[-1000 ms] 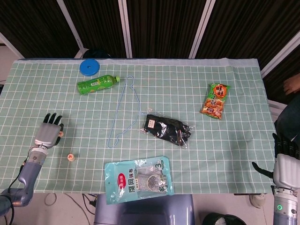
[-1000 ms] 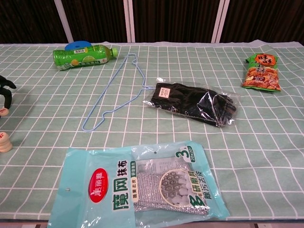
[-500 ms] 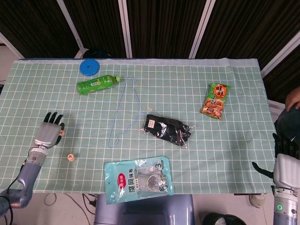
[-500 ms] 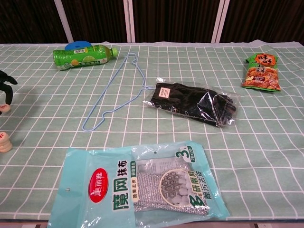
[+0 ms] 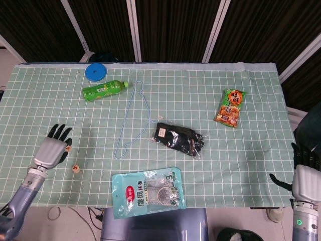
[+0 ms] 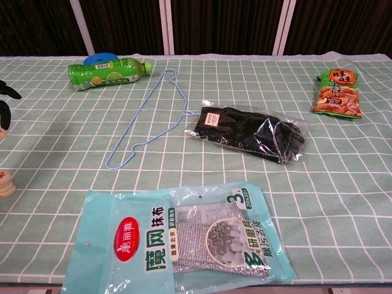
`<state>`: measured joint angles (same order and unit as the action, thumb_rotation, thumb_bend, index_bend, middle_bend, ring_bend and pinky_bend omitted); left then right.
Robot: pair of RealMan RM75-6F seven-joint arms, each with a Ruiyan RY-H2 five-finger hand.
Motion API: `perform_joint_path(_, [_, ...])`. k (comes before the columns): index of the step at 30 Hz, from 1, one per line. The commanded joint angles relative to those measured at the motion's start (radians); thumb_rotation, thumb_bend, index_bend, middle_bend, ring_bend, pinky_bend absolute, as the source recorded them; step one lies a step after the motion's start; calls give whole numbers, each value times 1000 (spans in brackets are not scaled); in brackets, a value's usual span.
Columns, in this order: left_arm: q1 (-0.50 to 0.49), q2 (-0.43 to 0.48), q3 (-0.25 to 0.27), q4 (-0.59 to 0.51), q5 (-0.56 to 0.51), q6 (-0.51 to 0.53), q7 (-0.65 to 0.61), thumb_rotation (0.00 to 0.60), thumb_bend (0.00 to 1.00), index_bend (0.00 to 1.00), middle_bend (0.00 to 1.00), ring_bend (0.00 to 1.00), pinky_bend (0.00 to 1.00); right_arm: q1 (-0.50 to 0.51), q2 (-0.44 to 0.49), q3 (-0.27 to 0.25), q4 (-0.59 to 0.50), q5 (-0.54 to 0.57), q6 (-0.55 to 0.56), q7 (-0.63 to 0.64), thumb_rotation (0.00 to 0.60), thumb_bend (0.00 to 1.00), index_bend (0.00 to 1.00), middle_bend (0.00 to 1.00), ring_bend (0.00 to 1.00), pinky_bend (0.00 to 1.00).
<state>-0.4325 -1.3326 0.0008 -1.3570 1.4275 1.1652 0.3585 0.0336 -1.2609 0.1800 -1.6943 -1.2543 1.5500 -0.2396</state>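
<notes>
Left hand: my left hand (image 5: 51, 149) hangs over the left side of the table, back of the hand up, dark fingers (image 5: 62, 132) fanned apart and pointing away from me. I see a small round wooden piece pinched in it. In the chest view only the dark fingertips (image 6: 5, 104) show at the left edge.

Small pieces: a small round wooden piece (image 5: 68, 148) is held up between my left thumb and forefinger. A second round wooden piece (image 5: 75, 168), with a red mark on top, lies on the cloth near the hand, on the side nearer me, apart from it. The chest view shows this one at the left edge (image 6: 5, 182).

Right hand: my right hand (image 5: 305, 175) sits off the table's right front corner, back plate up, fingers pointing away. I cannot tell how they are set; I see nothing in them.

Table: green checked cloth (image 5: 241, 100).

Far left: green bottle (image 5: 103, 90) on its side, blue round lid (image 5: 96, 72) just behind it.

Centre: thin blue wire hanger (image 5: 131, 118) lying flat; bagged black gloves (image 5: 179, 138) just right of its hook.

Front edge: blue packet of cloths (image 5: 147, 192), overhanging the table edge.

Far right: snack bag (image 5: 230, 108), well apart from the rest.
</notes>
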Motion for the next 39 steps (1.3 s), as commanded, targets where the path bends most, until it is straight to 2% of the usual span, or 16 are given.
perform_joint_path(1, [24, 46, 34, -61, 37, 29, 31, 600, 349, 477, 126, 0, 73, 0, 0, 1, 0, 0, 1, 1, 600, 205, 72, 50, 33, 0])
perform_joint_path(13, [51, 64, 89, -106, 103, 45, 60, 600, 349, 477, 126, 0, 73, -1, 2, 1, -1, 2, 0, 2, 600, 205, 71, 50, 33, 0])
perform_joint_path(39, [57, 38, 101, -113, 154, 39, 98, 600, 350, 471, 126, 0, 73, -2, 2, 2, -2, 3, 2, 2, 600, 205, 72, 50, 33, 0])
